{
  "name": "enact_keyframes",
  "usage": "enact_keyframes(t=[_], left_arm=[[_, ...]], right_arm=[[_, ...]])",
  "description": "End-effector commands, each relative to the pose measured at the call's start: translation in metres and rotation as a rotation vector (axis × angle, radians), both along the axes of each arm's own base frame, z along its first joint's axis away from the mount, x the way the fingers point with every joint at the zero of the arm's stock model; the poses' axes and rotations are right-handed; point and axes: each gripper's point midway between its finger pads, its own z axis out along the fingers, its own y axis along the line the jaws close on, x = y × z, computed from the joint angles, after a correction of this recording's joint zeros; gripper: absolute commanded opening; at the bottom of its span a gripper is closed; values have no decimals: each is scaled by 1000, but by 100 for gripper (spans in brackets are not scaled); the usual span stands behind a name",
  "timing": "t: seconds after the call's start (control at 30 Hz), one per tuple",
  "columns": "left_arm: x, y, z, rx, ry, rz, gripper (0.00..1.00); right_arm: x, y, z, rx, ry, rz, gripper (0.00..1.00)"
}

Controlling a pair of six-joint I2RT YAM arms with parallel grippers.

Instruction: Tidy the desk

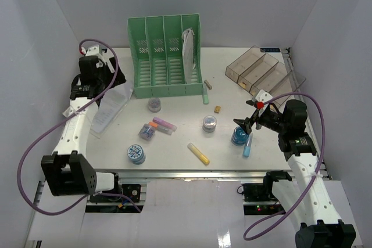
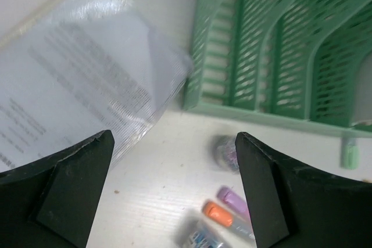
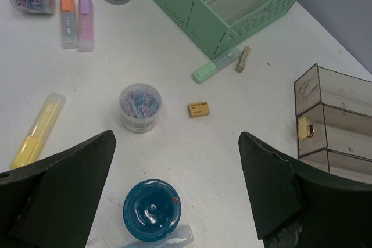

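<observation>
The white desk (image 1: 177, 111) is strewn with small items. A document in a clear sleeve (image 1: 111, 107) lies at the left, and my left gripper (image 1: 109, 83) hovers open over its far end; in the left wrist view the sleeve (image 2: 75, 79) fills the left and nothing sits between the left gripper's (image 2: 174, 137) black fingers. My right gripper (image 1: 247, 125) stands open above a blue cup (image 3: 151, 209) and a light blue highlighter (image 1: 247, 144). It holds nothing.
A green file rack (image 1: 165, 56) with papers in its right slot stands at the back. A clear brown tray (image 1: 264, 71) is back right. Clip jars (image 1: 209, 124), orange and purple highlighters (image 1: 164, 125), a yellow highlighter (image 1: 198, 153), an eraser (image 1: 217, 109) and a round tin (image 1: 136, 154) lie mid-desk.
</observation>
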Motion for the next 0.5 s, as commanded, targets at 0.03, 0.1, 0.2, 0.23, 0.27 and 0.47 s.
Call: enact_keyframes(t=[0.03, 0.1, 0.2, 0.23, 0.27, 0.47], left_arm=[[15, 10, -69, -23, 158, -87, 92], [26, 15, -87, 28, 181, -112, 91], [44, 21, -106, 86, 178, -137, 90], [46, 21, -114, 96, 184, -152, 90], [50, 19, -118, 102, 173, -178, 90], [60, 4, -132, 164, 85, -333, 87]], right_arm=[[-5, 4, 4, 8, -20, 36, 93], [-5, 4, 4, 7, -20, 36, 93], [-4, 4, 3, 6, -19, 36, 93], [-4, 4, 2, 5, -16, 37, 93], [-4, 4, 1, 5, -14, 37, 93], [-3, 5, -3, 6, 3, 44, 93]])
